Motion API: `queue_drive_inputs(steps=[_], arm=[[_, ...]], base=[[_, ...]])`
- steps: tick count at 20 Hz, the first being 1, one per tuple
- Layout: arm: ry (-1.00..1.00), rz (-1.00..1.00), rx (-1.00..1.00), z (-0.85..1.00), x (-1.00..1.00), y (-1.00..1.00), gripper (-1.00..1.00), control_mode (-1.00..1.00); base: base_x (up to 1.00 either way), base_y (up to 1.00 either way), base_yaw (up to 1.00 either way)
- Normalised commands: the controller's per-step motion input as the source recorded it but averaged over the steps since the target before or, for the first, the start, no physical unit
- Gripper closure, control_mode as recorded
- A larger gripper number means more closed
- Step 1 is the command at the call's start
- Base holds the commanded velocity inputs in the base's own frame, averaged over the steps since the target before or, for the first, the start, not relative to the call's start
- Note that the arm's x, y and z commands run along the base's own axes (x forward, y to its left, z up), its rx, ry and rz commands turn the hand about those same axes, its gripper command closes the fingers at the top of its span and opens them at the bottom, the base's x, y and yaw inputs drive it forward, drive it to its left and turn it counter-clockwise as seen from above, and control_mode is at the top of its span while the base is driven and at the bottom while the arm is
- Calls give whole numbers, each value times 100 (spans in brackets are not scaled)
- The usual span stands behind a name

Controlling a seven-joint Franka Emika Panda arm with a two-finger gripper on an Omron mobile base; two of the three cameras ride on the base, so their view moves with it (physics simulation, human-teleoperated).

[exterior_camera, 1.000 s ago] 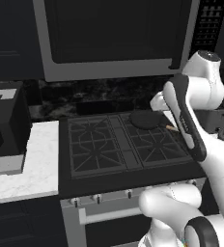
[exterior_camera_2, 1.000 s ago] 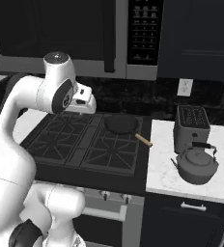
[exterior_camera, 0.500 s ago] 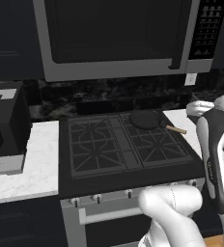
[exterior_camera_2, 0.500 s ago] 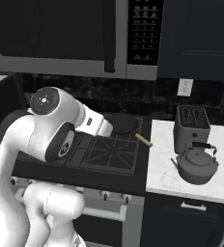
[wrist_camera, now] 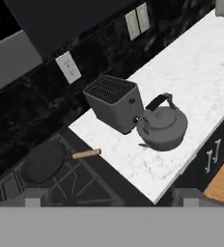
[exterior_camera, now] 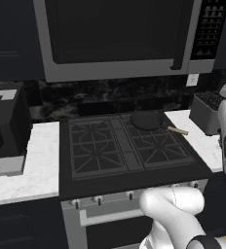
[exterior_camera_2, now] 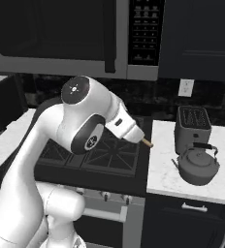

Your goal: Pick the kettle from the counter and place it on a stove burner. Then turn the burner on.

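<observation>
The kettle [wrist_camera: 162, 126] stands upright on the white marble worktop [wrist_camera: 191, 72], touching the toaster [wrist_camera: 115, 102] — well apart from the near-left stove burner [exterior_camera: 93, 156]. The end effector hovers short of the kettle, released wide and empty — judged ready for a handle grasp.

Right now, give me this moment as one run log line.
phase: approach | kettle: on counter beside toaster, untouched | hand: open, empty | skillet: back-right grate
</observation>
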Motion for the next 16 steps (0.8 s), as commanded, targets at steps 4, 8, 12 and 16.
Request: queue_drive_inputs(steps=[4,8,12,16], arm=[[1,-10,43,-23,0,-100,-100,-100],[2,-6,47,-61,3,-100,-100,-100],[24,-19,40,-65,42,-100,-100,-100],[36,-24,13,-35,44,-81,-100,-100]], base=[[0,0,0],[0,0,0],[0,0,0],[0,0,0]])
